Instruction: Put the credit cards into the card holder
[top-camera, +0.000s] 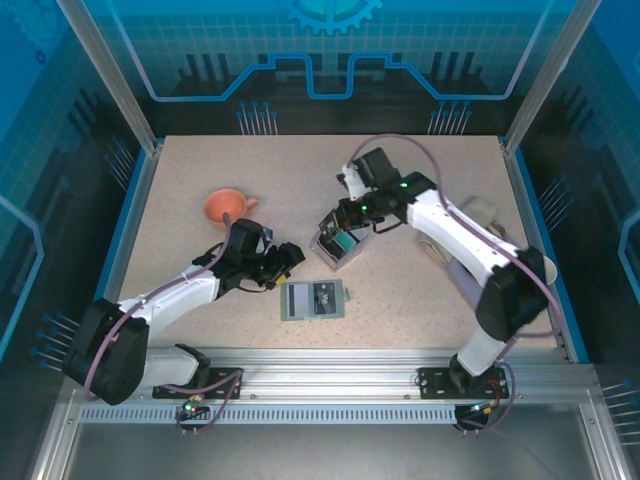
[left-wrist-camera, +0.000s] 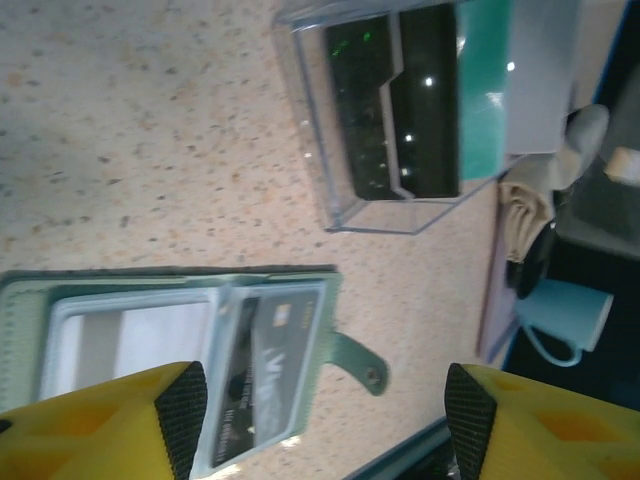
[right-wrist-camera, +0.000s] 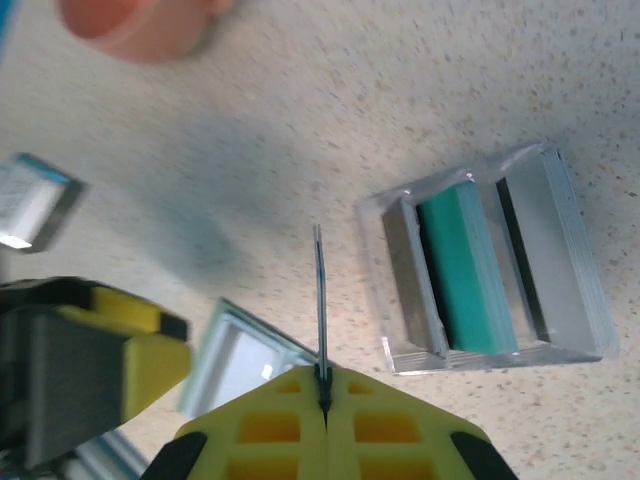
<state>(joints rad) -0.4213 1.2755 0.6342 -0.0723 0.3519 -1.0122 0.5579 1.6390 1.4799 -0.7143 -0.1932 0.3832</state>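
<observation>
A thin card (right-wrist-camera: 320, 300) stands edge-on, pinched between the right jaws.

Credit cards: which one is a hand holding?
The edge-on card pinched in the right hand; the teal one sits in the clear box, a dark one in the card holder.

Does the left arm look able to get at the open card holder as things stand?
Probably yes. The left tool hangs open close by the card holder, with nothing between them; the right tool, shut on a credit card, sits off by the clear box.
</observation>
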